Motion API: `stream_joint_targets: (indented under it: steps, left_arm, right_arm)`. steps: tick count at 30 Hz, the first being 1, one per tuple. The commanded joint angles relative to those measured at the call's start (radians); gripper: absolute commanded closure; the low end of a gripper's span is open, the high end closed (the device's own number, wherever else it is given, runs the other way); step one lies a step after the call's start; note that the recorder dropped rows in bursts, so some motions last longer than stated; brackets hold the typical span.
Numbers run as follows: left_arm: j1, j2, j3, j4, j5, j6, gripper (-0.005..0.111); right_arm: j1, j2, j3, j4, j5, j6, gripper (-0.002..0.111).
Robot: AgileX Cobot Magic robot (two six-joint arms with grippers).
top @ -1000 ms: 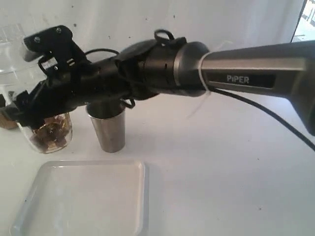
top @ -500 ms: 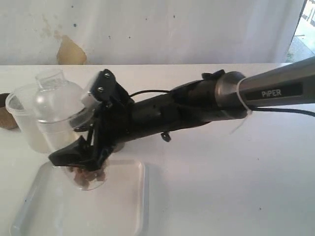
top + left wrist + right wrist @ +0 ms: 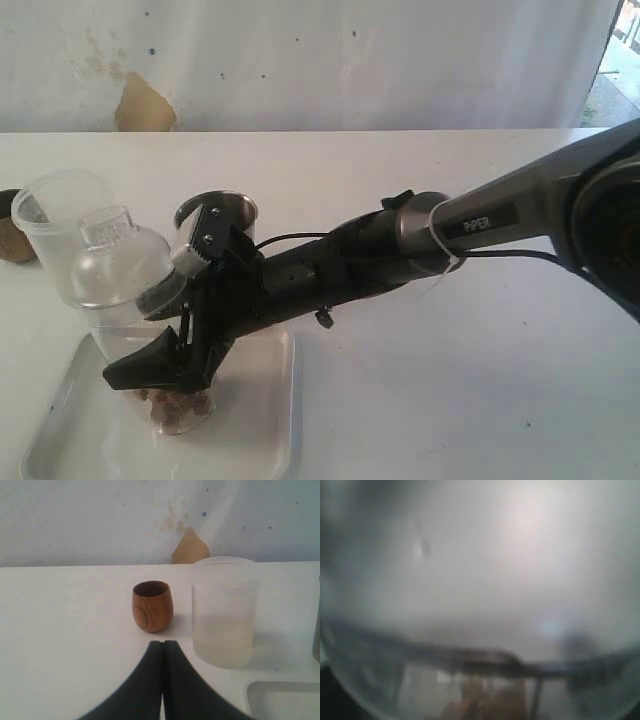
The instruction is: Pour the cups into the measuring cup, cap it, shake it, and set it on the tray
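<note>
The measuring cup [image 3: 112,335] is gripped by the right gripper [image 3: 150,333], whose dark jaws are set on either side of its clear wall, just below the cap [image 3: 118,258]. The arm [image 3: 480,215] is stretched from the right across the middle of the table [image 3: 450,400]. The measuring cup is tilted, with its capped top leaned toward the left of the exterior view. Its base is seen over the middle part of the tray [image 3: 275,430]; whether base and tray touch cannot be told. Brown pieces [image 3: 178,405] are gathered at the bottom of the measuring cup. The right wrist view is filled with blurred clear plastic, through which only those brown pieces can be made out.

The tumbler [image 3: 215,212] is stood upright on the table behind the gripper and is partly hidden by the arm. The frosted cup [image 3: 45,225] is stood upright behind the cap, at the left.

The left gripper [image 3: 162,645] is shut, with finger pressed against finger. In the left wrist view the wooden cup [image 3: 152,605] is seen upright on the table beyond the fingertips. The frosted cup is just beside it, a narrow gap being left between them. A corner of the tray is seen near the frosted cup.
</note>
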Motion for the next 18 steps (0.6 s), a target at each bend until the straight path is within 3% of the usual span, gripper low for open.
stream_joint_targets:
  steps: [1,18]
  left_arm:
    - [-0.003,-0.004,0.006,0.003,-0.005,-0.001,0.107]
    - [-0.003,-0.004,0.006,0.003,-0.005,-0.001,0.107]
  right_arm:
    - [0.000,0.032,-0.046,0.014,0.015,-0.017,0.108]
    - [0.000,0.035,-0.060,0.014,0.013,-0.008,0.108]
